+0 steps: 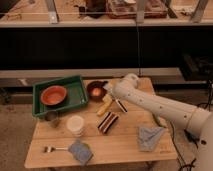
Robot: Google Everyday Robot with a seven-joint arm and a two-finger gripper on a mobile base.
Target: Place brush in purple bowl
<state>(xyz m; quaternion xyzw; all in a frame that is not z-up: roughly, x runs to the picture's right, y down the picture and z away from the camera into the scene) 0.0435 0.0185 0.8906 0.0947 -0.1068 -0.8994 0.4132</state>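
Observation:
The purple bowl (95, 90) stands on the wooden table (125, 150), just right of the green tray. Something orange shows inside it. My gripper (106, 89) is at the bowl's right rim, low over the table. A slim white bar shows, running from the gripper down to the right. I cannot tell whether it rests on the table or is held off it.
A green tray (75, 86) holds the orange bowl (53, 95). A yellow-handled tool (104, 106), a striped block (107, 121), a white cup (76, 125), a fork (50, 148) and two grey cloths (80, 151) (150, 136) lie on the table. A dark shelf stands behind.

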